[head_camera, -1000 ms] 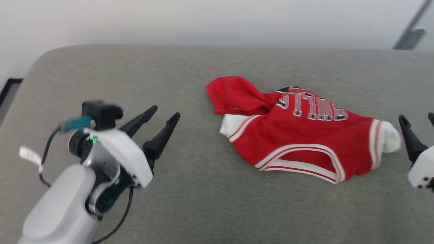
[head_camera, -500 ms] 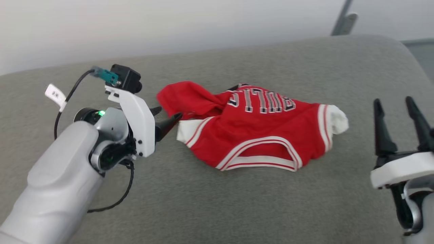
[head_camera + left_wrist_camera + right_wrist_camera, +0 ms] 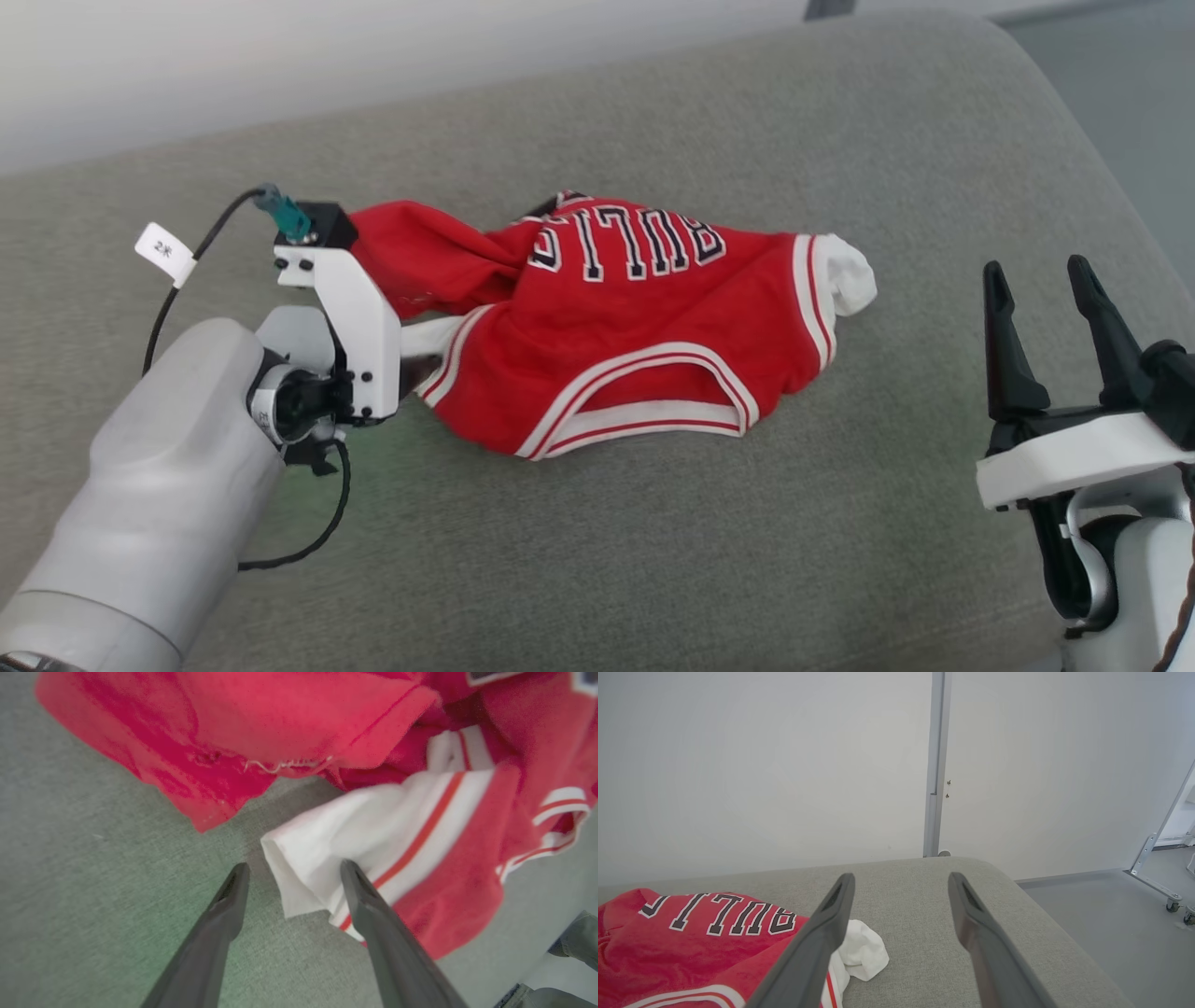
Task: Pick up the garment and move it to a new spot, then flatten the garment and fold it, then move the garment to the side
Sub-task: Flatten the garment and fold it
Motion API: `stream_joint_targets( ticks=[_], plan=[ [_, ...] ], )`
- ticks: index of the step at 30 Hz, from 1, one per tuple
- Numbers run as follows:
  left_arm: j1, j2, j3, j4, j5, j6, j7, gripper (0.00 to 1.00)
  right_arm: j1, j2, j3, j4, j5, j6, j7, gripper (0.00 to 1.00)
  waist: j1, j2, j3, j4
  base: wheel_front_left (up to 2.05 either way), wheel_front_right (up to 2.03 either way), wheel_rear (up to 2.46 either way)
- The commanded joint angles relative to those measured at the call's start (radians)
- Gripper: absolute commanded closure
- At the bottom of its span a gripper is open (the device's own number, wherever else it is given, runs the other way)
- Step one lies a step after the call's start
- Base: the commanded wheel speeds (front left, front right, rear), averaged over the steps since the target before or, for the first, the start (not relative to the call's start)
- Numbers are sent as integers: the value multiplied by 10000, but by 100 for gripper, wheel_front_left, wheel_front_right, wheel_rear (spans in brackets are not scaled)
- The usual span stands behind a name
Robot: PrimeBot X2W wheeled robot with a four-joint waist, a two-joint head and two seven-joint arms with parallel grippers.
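1. Garment (image 3: 635, 336) lies crumpled on the grey cushion (image 3: 840, 579), its long axis running left to right before you.
2. Your left gripper (image 3: 294, 867) is nearer: fingers apart, empty, with the white sleeve (image 3: 322, 858) edge between them.
3. Your right gripper (image 3: 1034, 268) hangs open beyond the far sleeve.

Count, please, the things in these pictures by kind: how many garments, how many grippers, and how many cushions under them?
Garment, red with white sleeves: 1
Grippers, the left gripper and the right gripper, both with jaws open: 2
Gray cushion: 1
Total: 4
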Motion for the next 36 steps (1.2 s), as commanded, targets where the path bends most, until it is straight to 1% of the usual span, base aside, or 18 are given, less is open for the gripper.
stream_joint_targets(
  ticks=[1, 5, 6, 7, 8, 11, 15, 20, 24, 26, 27, 29, 32, 34, 36],
  plan=[
    [-191, -62, -84, 314, 148, 113, 132, 0, -130, 59, 80, 40, 82, -3, -110, 0, 0, 0, 286, -251, 0, 0, 0],
    [-219, -307, -151, 1145, 126, 175, 209, 0, -290, 70, 140, 222, 154, -3, -243, 0, 0, 0, 535, -364, 0, 0, 0],
    [-200, -382, -168, 1335, 82, 138, 251, 9, -323, 71, 157, 272, 173, -3, -278, 0, 0, 0, 575, -372, 0, 0, 0],
    [-204, -436, -156, 1495, 23, 96, 257, 86, -361, 66, 164, 315, 189, -3, -321, 0, 0, 0, 610, -374, 0, 0, 0],
    [-218, -507, -159, 1625, 15, 55, 215, 100, -403, 54, 178, 343, 190, -3, -330, 0, 0, 0, 634, -368, 0, 0, 0],
    [-319, -613, -211, 1923, -19, -66, 251, 100, -498, -24, 125, 427, 239, -3, -434, 0, 0, 0, 657, -261, 0, 0, 0],
    [-519, -489, -153, 1948, -77, -234, -49, 100, -357, -88, -47, 522, 172, -3, -481, 0, 0, 0, 502, 60, 0, 0, 0],
    [-414, -129, -158, 1499, -45, -406, -572, 100, -72, -160, -322, 535, 16, -3, -338, 0, 0, 0, 104, 620, 0, 0, 0],
    [-49, 256, -103, 852, -116, -421, -943, 100, 224, -164, -565, 495, -136, -3, -188, 0, 0, 0, -255, 1106, 0, 0, 0],
    [239, 549, -4, 478, -197, -387, -1065, 100, 355, -139, -651, 448, -156, -3, -94, 0, 0, 0, -437, 1326, 0, 0, 0],
    [239, 549, -4, 478, -197, -387, -1065, 100, 355, -139, -651, 448, -156, -3, -94, 0, 0, 0, -437, 1326, 0, 0, 0],
    [567, 876, 93, 18, -285, -275, -1097, 100, 488, -115, -704, 387, -225, -3, 2, 0, 0, 0, -599, 1520, 0, 0, 0],
    [1234, 1384, 255, -880, -465, 18, -1126, 100, 706, -82, -768, 286, -252, -3, 143, 0, 0, 0, -815, 1767, 0, 0, 0],
    [1795, 1835, 419, -1567, -636, 363, -1124, 100, 817, -63, -800, 247, -261, -3, 225, 0, 0, 0, -916, 1886, 0, 0, 0],
    [2480, 2280, 596, -2326, -780, 804, -1048, 100, 941, -36, -799, 200, -271, -3, 298, 0, 0, 0, -1000, 1978, 0, 0, 0]
  ],
)
